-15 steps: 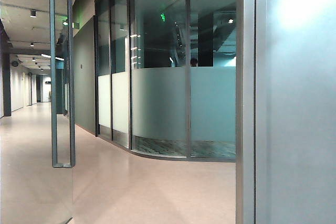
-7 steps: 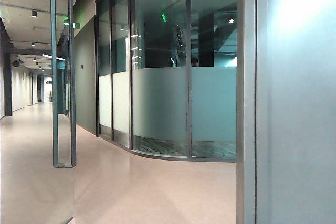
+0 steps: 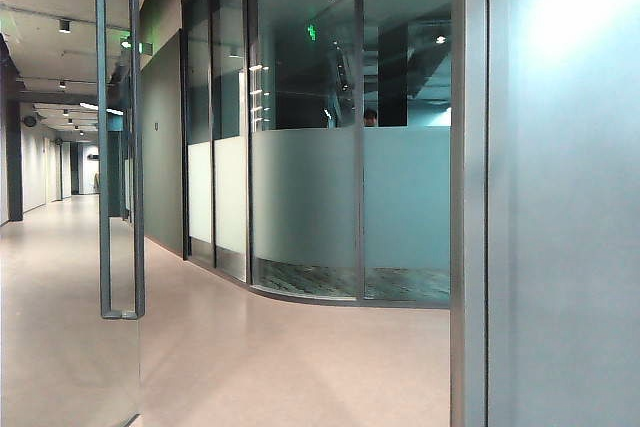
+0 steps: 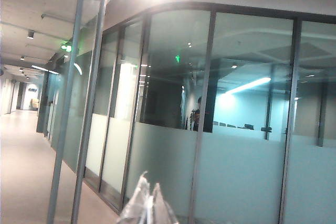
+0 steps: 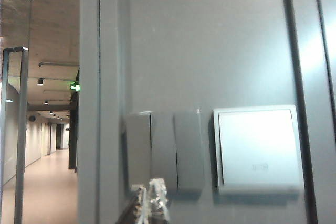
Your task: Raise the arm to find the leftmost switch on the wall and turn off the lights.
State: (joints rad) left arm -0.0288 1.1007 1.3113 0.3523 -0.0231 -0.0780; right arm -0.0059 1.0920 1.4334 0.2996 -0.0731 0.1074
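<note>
Barely shifted rightward since earlier, the exterior scene hides both arms; right pincer (image 5: 149, 203), opening unclear like left pincer (image 4: 147, 205), should be raised squarely onto leftmost switch (image 5: 138, 150) at lower centre.

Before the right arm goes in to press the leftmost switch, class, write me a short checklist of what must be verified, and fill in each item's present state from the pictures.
1. Switch panel in the right wrist view: ok, a grey three-rocker plate on the wall.
2. Leftmost rocker identified: ok, it is the rocker nearest the door frame.
3. Right gripper lined up with that rocker: ok roughly; its tips sit just below the left and middle rockers.
4. Tips touching the rocker: cannot tell.
5. White plate kept clear: ok, it lies well to the side of the tips.
6. Left gripper out of the way: ok, it faces the glass partition.
</note>
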